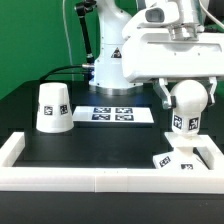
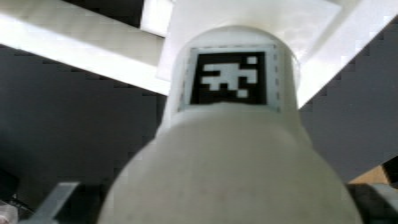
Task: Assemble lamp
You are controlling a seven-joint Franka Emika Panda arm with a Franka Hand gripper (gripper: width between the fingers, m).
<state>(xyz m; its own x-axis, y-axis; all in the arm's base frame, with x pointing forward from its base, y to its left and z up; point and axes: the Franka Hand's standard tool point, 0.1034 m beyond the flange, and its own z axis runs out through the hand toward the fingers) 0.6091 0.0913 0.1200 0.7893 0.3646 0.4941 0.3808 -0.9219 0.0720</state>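
My gripper [image 1: 187, 92] is shut on the round white bulb [image 1: 187, 100] and holds it upright, tagged stem down, just above the flat square base [image 1: 186, 158] at the exterior view's lower right. Whether the stem touches the base is unclear. The truncated-cone shade [image 1: 54, 107] stands alone at the exterior view's left. In the wrist view the bulb [image 2: 222, 150] fills the picture with its tag facing the camera. My gripper [image 2: 217, 205] holds it, with a dark finger [image 2: 54, 200] showing at each side.
The marker board [image 1: 118, 114] lies flat in the middle of the black table. A low white wall [image 1: 70, 178] runs along the table's near edge and both sides. The arm's white body [image 1: 112, 60] stands behind the marker board.
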